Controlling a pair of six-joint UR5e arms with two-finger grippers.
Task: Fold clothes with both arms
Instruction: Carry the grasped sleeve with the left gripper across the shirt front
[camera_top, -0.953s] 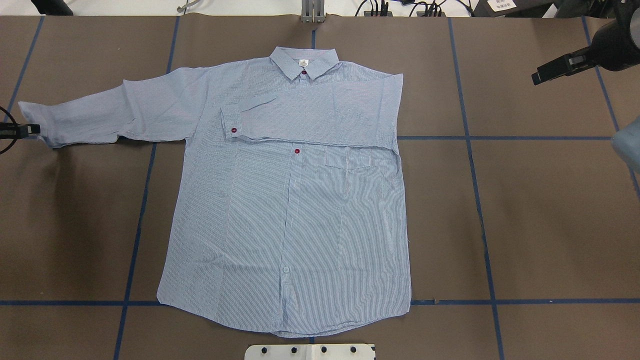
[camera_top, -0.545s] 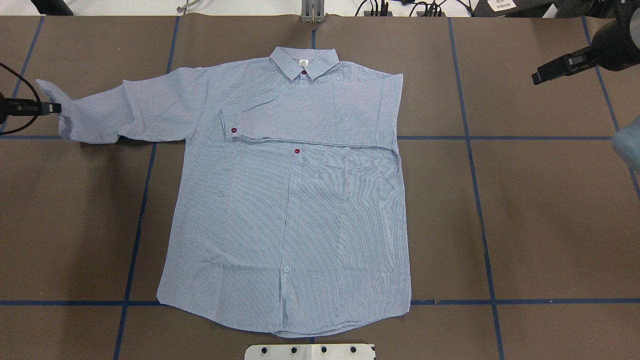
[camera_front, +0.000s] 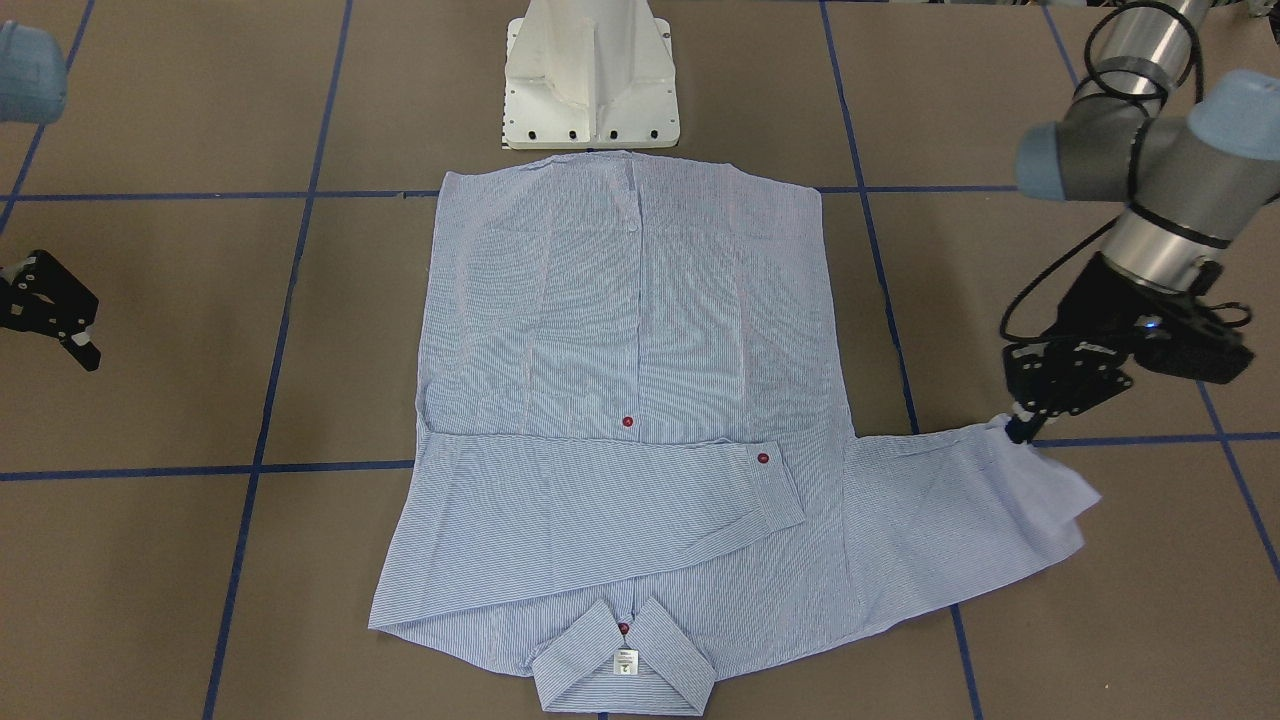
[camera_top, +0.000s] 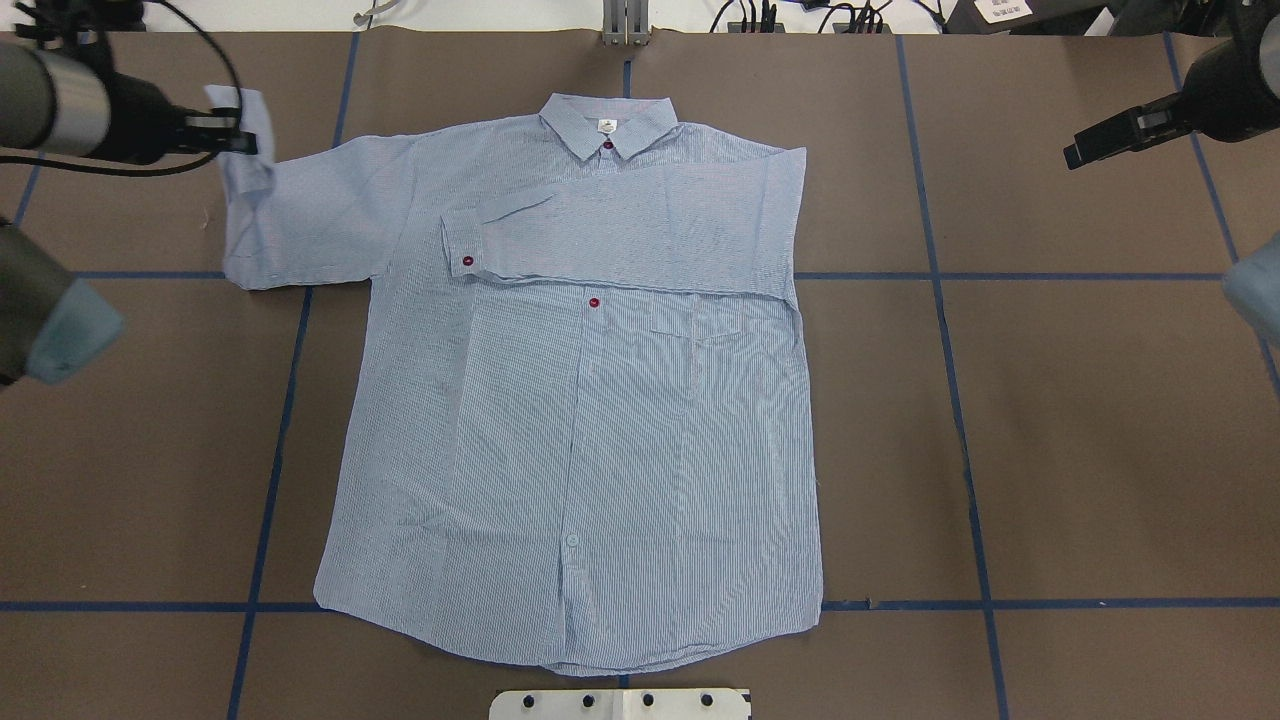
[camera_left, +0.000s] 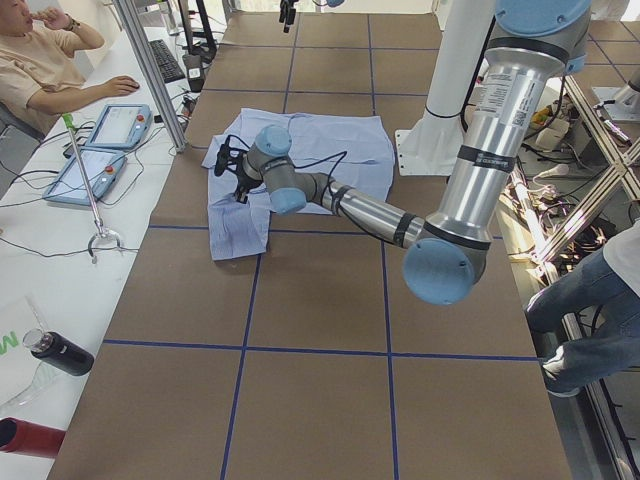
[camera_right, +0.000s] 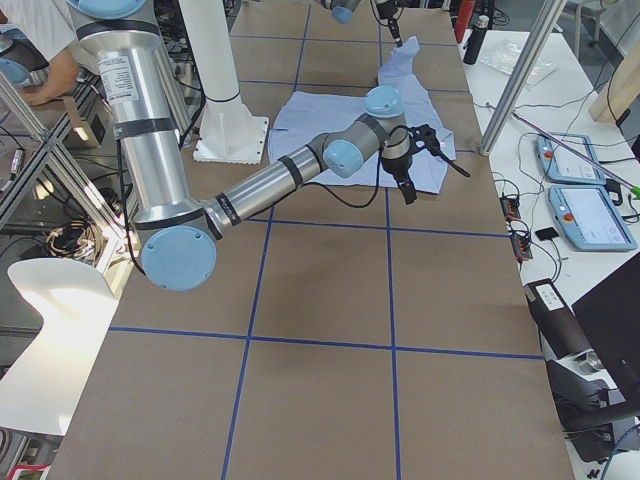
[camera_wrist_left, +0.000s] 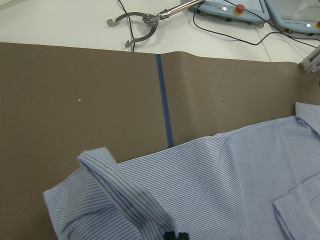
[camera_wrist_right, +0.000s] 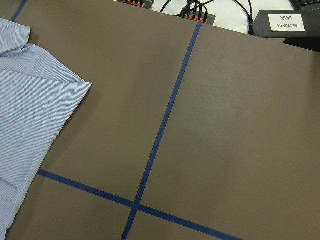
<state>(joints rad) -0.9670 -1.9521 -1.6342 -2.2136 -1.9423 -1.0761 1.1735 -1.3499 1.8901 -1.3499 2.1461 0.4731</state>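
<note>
The light blue striped shirt (camera_top: 600, 450) lies flat and face up on the brown table, collar (camera_top: 608, 122) at the far edge. Its right sleeve (camera_top: 620, 230) is folded across the chest. My left gripper (camera_top: 240, 140) is shut on the cuff of the left sleeve (camera_top: 300, 220) and holds it raised, so the sleeve doubles back toward the shoulder. The same grip shows in the front view (camera_front: 1015, 425), and the left wrist view shows the cuff (camera_wrist_left: 125, 195). My right gripper (camera_top: 1070, 158) hovers open and empty, well to the shirt's right; it also shows in the front view (camera_front: 60, 320).
The white pedestal base (camera_front: 590, 80) stands at the near table edge by the shirt hem. Blue tape lines (camera_top: 960, 400) grid the brown table. An operator (camera_left: 40, 60) sits with teach pendants (camera_left: 115, 125) past the far edge, where cables (camera_wrist_right: 195, 10) also lie.
My left gripper has lifted the left sleeve's cuff and carried it rightward and toward the far edge, so the sleeve now folds back on itself. The right arm has not moved.
</note>
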